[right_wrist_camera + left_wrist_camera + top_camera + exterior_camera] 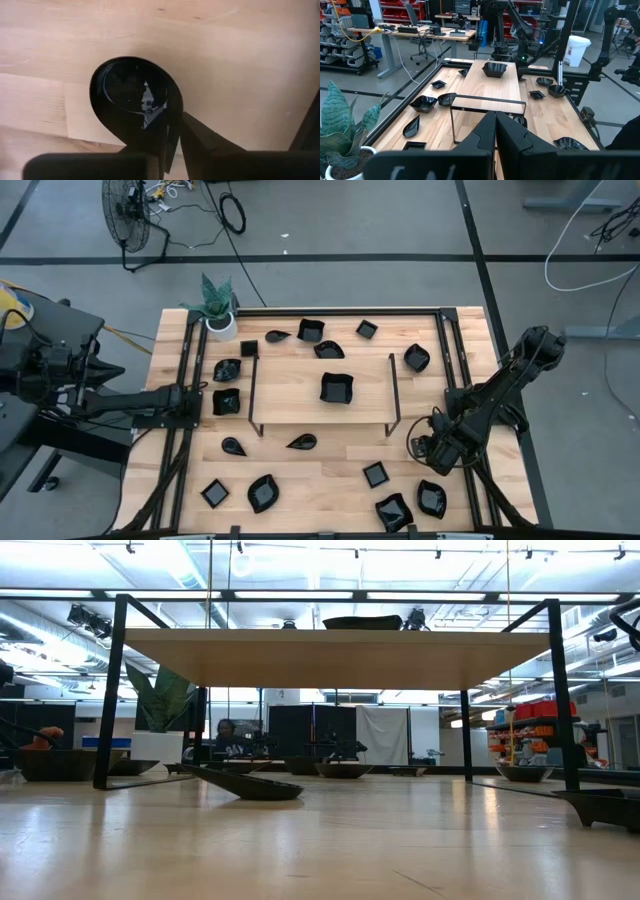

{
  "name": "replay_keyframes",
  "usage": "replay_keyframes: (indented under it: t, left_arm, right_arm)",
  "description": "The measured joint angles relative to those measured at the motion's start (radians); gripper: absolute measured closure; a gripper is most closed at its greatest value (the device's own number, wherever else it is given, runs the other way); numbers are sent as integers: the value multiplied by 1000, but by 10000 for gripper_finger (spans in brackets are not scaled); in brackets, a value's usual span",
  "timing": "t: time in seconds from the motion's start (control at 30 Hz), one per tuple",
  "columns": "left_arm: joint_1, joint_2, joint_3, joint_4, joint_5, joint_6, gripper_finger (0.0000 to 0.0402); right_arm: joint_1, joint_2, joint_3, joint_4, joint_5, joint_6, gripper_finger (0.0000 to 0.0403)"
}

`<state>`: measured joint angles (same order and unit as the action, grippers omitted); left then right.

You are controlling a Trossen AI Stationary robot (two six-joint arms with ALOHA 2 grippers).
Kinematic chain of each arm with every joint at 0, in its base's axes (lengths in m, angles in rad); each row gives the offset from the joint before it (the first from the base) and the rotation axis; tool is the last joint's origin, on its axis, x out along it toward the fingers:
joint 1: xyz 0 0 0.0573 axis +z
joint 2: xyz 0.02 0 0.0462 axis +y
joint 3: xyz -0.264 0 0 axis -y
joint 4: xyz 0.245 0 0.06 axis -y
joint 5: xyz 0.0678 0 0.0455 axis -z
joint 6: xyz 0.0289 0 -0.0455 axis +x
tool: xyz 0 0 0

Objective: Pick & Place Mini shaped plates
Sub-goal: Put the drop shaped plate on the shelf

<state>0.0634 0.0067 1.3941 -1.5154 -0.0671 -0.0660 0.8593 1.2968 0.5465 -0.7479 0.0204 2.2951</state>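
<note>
About seventeen black plates (337, 388) on the table; two arms. Right gripper (172, 131) at 4 o'clock closes on a teardrop plate's pointed end. Left gripper (495, 131) clenched, empty, at 9 o'clock

The surface (300, 470) is pale wood in jointed planks, smooth with a faint sheen. The mini shaped plates (337, 388) are glossy black, and one (132, 95) mirrors light on its smooth inside. The right hand (172, 137) looks matt black.

Grey floor (350, 220), floor fan (125, 210), cables.
</note>
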Motion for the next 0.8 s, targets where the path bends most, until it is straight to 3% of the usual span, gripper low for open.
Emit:
replay_keyframes:
  t: [0.8]
  left_arm:
    - [0, 0, 0, 0, 0, 0, 383]
  right_arm:
    - [0, -1, 24, -5, 27, -4, 398]
